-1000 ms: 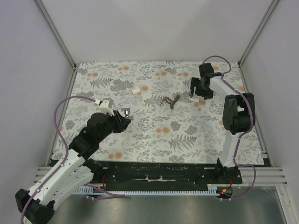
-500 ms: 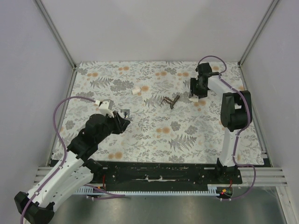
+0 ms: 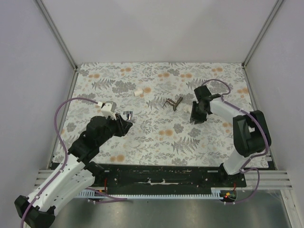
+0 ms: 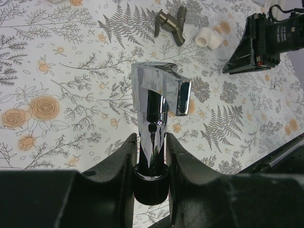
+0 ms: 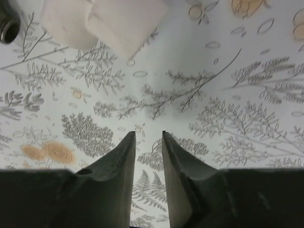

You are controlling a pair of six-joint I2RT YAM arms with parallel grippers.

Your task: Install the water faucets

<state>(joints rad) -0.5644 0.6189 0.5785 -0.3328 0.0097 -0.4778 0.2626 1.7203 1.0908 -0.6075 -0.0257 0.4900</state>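
A shiny chrome water faucet (image 4: 159, 95) stands up between my left gripper's (image 4: 151, 137) fingers, which are shut on its black base and hold it a little above the floral mat; from above it shows at the left (image 3: 127, 114). A second, dark bronze faucet (image 3: 173, 102) lies on the mat at the centre. My right gripper (image 5: 148, 134) is partly open with nothing between its fingers, hovering over bare mat (image 3: 195, 111). A white plastic fitting (image 5: 102, 21) lies ahead of it, apart from the fingertips.
Another white plastic piece (image 3: 138, 92) lies at the back left of the mat. Grey walls and metal frame rails (image 3: 57, 35) bound the cell on three sides. The black base rail (image 3: 161, 178) runs along the near edge.
My right gripper has closed partway and drawn back toward the near side, away from the white fitting, holding nothing. The left gripper has kept its hold on the chrome faucet, almost still.
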